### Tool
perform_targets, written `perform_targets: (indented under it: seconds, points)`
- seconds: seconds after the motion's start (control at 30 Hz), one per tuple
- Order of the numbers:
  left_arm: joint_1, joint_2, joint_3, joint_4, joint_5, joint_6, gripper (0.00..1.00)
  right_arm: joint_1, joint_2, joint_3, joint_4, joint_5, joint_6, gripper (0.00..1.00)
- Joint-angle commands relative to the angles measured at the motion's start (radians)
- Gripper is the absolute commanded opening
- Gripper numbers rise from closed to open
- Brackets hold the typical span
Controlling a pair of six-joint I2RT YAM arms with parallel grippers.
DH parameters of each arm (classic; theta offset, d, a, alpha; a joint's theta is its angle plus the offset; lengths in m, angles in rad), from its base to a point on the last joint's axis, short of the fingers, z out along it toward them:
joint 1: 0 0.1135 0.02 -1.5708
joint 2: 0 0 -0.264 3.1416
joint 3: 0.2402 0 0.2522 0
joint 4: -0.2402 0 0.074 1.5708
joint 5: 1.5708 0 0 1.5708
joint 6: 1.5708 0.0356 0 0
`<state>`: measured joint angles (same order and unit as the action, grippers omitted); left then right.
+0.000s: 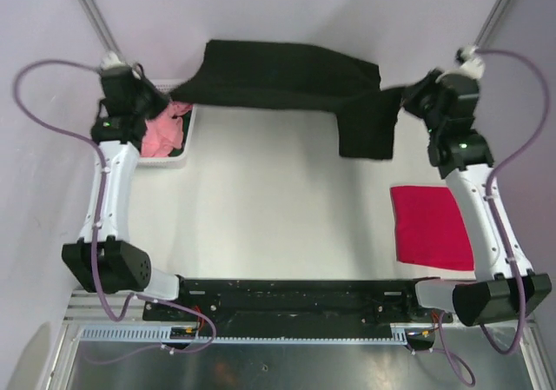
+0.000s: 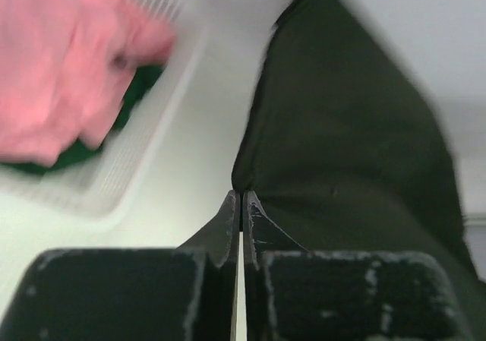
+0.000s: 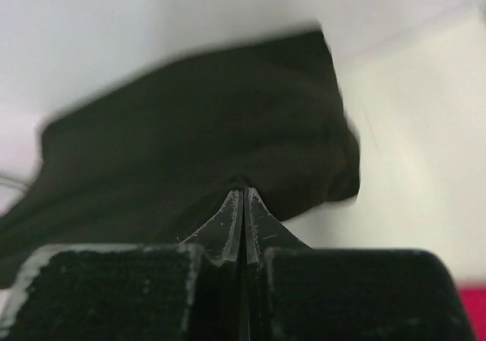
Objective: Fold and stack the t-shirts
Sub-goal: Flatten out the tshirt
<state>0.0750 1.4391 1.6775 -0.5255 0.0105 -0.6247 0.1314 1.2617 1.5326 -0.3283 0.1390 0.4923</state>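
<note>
Across the far end of the table [image 1: 261, 208], the black shirt [image 1: 287, 82] hangs stretched between both arms, the left gripper [image 2: 241, 197] and right gripper [image 3: 243, 193] each pinched tight on an edge. A thin hold could slip and drop one side, or the cloth could snag the basket [image 1: 165, 162], which holds the pink shirt [image 1: 163, 134] over something green [image 2: 45, 166]. The red shirt [image 1: 432, 225] lies folded by the right arm.
</note>
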Motion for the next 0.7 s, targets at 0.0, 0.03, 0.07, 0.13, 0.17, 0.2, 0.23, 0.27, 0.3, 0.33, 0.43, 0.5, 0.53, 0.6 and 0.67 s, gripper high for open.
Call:
perform_targets:
  seconds: [0.0, 0.03, 0.07, 0.13, 0.17, 0.2, 0.23, 0.27, 0.3, 0.33, 0.43, 0.5, 0.53, 0.6, 0.67]
  points:
    - [0.006, -0.006, -0.304, -0.019, -0.060, 0.040, 0.00, -0.005, 0.024, -0.244, -0.102, -0.025, 0.055, 0.00]
    - [0.006, -0.003, -0.362, -0.008, -0.075, 0.042, 0.00, -0.007, 0.048, -0.285, -0.113, -0.030, 0.055, 0.00]
    - [0.007, 0.009, -0.412, 0.007, -0.087, 0.044, 0.00, -0.008, 0.083, -0.311, -0.122, -0.038, 0.055, 0.00]
    - [0.007, 0.053, -0.477, 0.026, -0.090, 0.047, 0.00, -0.013, 0.174, -0.332, -0.136, -0.065, 0.054, 0.00]
    - [0.007, 0.087, -0.496, 0.035, -0.087, 0.046, 0.00, -0.014, 0.221, -0.335, -0.135, -0.081, 0.054, 0.00]
    - [0.007, 0.118, -0.512, 0.042, -0.080, 0.047, 0.00, -0.015, 0.264, -0.335, -0.134, -0.093, 0.056, 0.00]
    - [0.005, 0.144, -0.523, 0.047, -0.076, 0.051, 0.00, -0.015, 0.304, -0.335, -0.137, -0.096, 0.060, 0.00]
    - [0.003, 0.166, -0.532, 0.052, -0.075, 0.055, 0.00, -0.015, 0.339, -0.335, -0.143, -0.096, 0.062, 0.00]
    - [0.001, 0.182, -0.540, 0.057, -0.077, 0.062, 0.00, -0.015, 0.371, -0.335, -0.150, -0.093, 0.063, 0.00]
    - [0.001, 0.194, -0.547, 0.060, -0.080, 0.067, 0.00, -0.015, 0.400, -0.335, -0.158, -0.088, 0.062, 0.02]
    - [0.000, 0.210, -0.559, 0.063, -0.082, 0.078, 0.00, -0.017, 0.440, -0.335, -0.185, -0.069, 0.062, 0.19]
    - [-0.001, 0.210, -0.561, 0.063, -0.075, 0.079, 0.00, -0.016, 0.427, -0.334, -0.199, -0.050, 0.058, 0.36]
    - [0.000, 0.208, -0.560, 0.063, -0.070, 0.080, 0.00, -0.016, 0.413, -0.334, -0.206, -0.036, 0.053, 0.43]
    - [-0.001, 0.197, -0.562, 0.063, -0.066, 0.086, 0.00, -0.017, 0.368, -0.335, -0.225, -0.008, 0.046, 0.55]
    - [0.000, 0.184, -0.569, 0.064, -0.067, 0.092, 0.00, -0.018, 0.320, -0.336, -0.259, 0.013, 0.048, 0.60]
